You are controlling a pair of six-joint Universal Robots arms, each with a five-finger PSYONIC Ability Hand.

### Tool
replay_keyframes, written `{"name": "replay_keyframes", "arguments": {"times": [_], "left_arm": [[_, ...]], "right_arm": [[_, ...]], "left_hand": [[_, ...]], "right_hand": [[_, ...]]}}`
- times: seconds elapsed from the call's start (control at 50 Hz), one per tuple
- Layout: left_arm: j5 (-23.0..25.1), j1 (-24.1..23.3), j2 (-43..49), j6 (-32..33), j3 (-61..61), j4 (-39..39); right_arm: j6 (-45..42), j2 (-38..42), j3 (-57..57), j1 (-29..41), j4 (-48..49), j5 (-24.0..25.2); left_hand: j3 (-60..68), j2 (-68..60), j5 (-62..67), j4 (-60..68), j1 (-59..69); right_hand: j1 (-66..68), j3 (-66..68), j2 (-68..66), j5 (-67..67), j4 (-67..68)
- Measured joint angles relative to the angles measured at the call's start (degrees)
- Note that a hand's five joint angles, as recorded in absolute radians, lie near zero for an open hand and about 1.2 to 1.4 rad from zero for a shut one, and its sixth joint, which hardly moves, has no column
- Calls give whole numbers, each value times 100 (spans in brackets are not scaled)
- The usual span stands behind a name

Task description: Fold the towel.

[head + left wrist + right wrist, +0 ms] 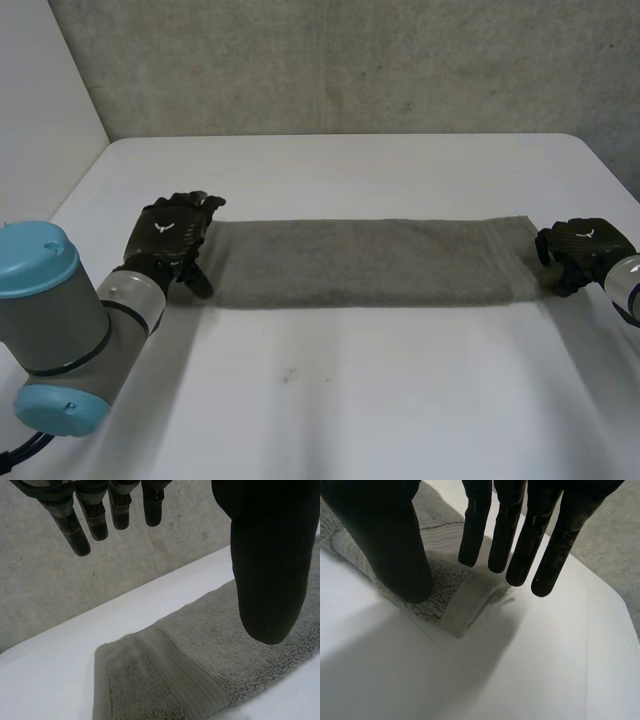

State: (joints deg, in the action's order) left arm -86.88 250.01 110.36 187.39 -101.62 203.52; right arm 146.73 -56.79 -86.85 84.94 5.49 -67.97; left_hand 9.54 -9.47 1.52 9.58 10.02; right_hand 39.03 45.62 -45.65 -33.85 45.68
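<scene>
A grey towel (360, 262) lies flat as a long narrow strip across the white table (350, 400). My left hand (170, 235) hovers at the strip's left end, open, with its fingers straight. In the left wrist view the fingers (90, 520) and thumb (270, 555) hang apart above the towel's banded short edge (200, 665), holding nothing. My right hand (585, 245) is at the strip's right end. In the right wrist view its fingers (520, 540) and thumb (390, 540) are half closed over the towel's end corner (455, 595).
A grey wall (350, 60) stands behind the table's far edge. My left arm (60, 330) with its light-blue caps takes up the near left corner. Bare table surface lies in front of and behind the towel.
</scene>
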Motion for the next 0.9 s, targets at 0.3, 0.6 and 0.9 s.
{"name": "replay_keyframes", "arguments": {"times": [0.3,0.6,0.9], "left_arm": [[-4,2,4,18,-4,-12],[-4,-6,-44,16,-63,-14],[-6,-5,-84,16,-95,-10]], "right_arm": [[-99,272,105,-232,252,-88],[-848,-390,531,-617,400,-1748],[-916,-647,486,2765,1546,-710]], "left_hand": [[0,1,3,0,0],[0,2,0,0,0],[0,2,0,-1,0]], "right_hand": [[1529,2209,-2177,-2160,2247],[1550,2221,-2177,-2206,2249],[1550,2273,-2186,-2224,2267]]}}
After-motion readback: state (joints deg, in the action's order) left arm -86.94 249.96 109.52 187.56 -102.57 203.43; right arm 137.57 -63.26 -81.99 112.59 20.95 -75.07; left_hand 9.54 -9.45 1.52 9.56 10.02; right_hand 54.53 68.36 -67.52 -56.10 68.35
